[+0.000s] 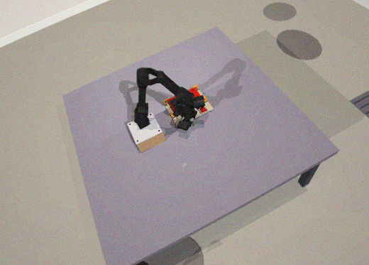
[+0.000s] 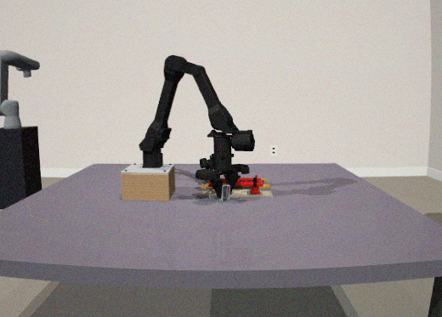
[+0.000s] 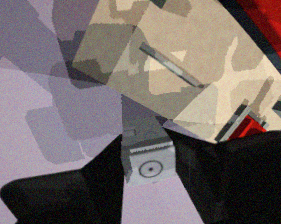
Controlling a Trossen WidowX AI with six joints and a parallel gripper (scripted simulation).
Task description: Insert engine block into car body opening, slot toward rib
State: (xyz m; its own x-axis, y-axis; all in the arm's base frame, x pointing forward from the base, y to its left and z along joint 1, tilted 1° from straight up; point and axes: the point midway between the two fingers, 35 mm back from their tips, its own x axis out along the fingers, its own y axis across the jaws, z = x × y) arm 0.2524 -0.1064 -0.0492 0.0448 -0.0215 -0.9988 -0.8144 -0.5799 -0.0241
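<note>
My gripper is shut on the engine block, a small grey block with a round mark on its face. It hangs low, close to the purple table, just off the near corner of the beige base board. The red car body stands on that board, beyond and to the side of the block. Its opening and rib are hidden in all views, partly by the arm.
The arm stands on a wooden pedestal left of the board. A thin grey bar lies on the board, and a small red part sits near its edge. A dark cabinet stands off the table's left.
</note>
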